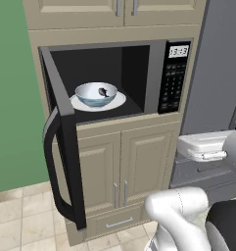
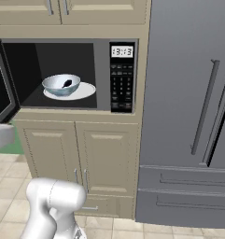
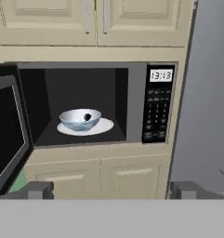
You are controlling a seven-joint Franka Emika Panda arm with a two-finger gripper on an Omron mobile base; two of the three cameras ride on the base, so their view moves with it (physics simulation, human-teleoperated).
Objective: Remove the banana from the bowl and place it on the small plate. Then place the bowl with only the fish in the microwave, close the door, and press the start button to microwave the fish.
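The black microwave (image 1: 156, 73) stands open in the cabinet wall. Its door (image 1: 65, 147) hangs swung out to the left, curved handle (image 1: 50, 162) toward me. Inside, the pale blue-white bowl (image 1: 92, 99) rests on the white turntable disc (image 1: 117, 102) and holds the small grey fish (image 1: 103, 91). The hand view looks straight in at the bowl (image 3: 75, 122), the fish (image 3: 87, 116) and the keypad strip (image 3: 156, 116). My gripper (image 3: 112, 191) is open, its fingertips (image 3: 39, 189) far apart with nothing between them, well back from the cavity. The banana and the small plate are out of view.
A tall grey refrigerator (image 2: 188, 93) fills the wall right of the microwave. Beige cabinet doors (image 1: 119, 162) and a drawer sit below the cavity, more cabinets above. The open door reaches out over the tiled floor (image 1: 21, 220) on the left.
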